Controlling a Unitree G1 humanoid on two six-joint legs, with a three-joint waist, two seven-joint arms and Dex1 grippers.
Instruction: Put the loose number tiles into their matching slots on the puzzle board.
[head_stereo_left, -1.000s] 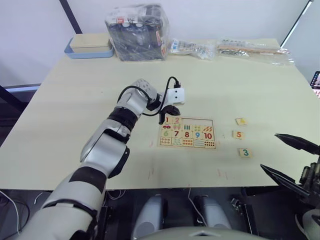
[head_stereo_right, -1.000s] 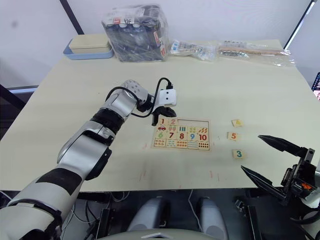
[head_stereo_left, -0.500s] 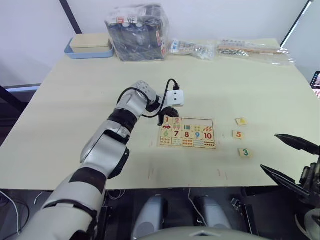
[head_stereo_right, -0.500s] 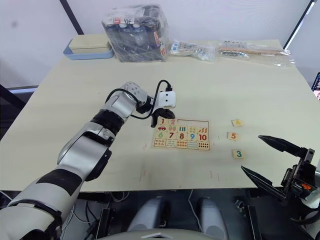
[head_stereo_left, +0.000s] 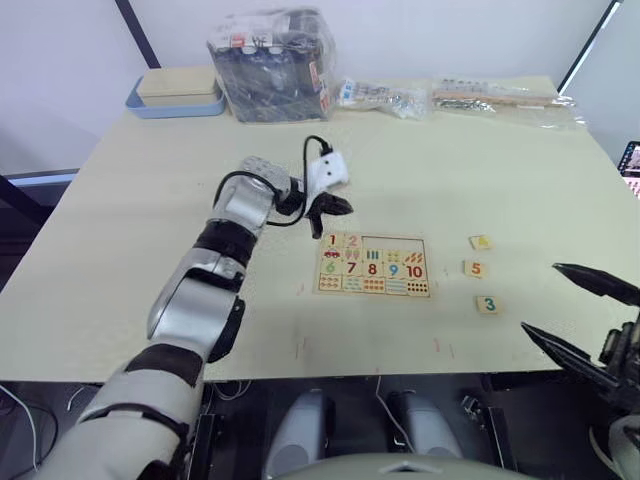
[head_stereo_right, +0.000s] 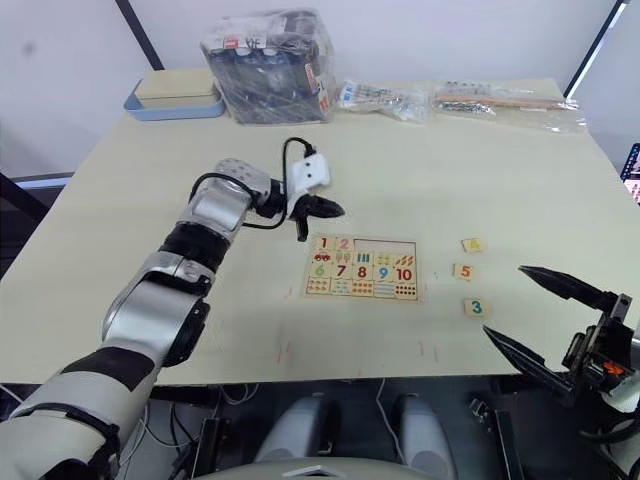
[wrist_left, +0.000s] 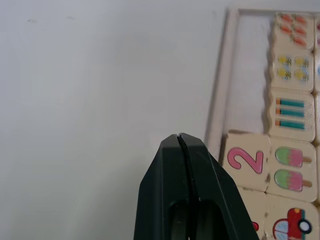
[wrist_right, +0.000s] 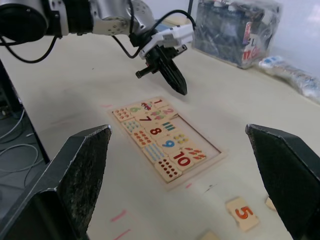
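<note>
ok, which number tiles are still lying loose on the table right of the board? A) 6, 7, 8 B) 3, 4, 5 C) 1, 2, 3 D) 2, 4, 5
B: the 3, the 5 and the 4 lie on the table right of the board, whose top row already holds the 1 and 2.

Bright, even overhead light, soft shadows on the table (head_stereo_left: 120, 250); wrist views show their own nearby fingers fairly sharp.

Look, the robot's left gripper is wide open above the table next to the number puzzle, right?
Not quite: the left gripper is shut, its two fingers pressed together, as the left wrist view shows. It does hang above the table next to the puzzle board.
</note>
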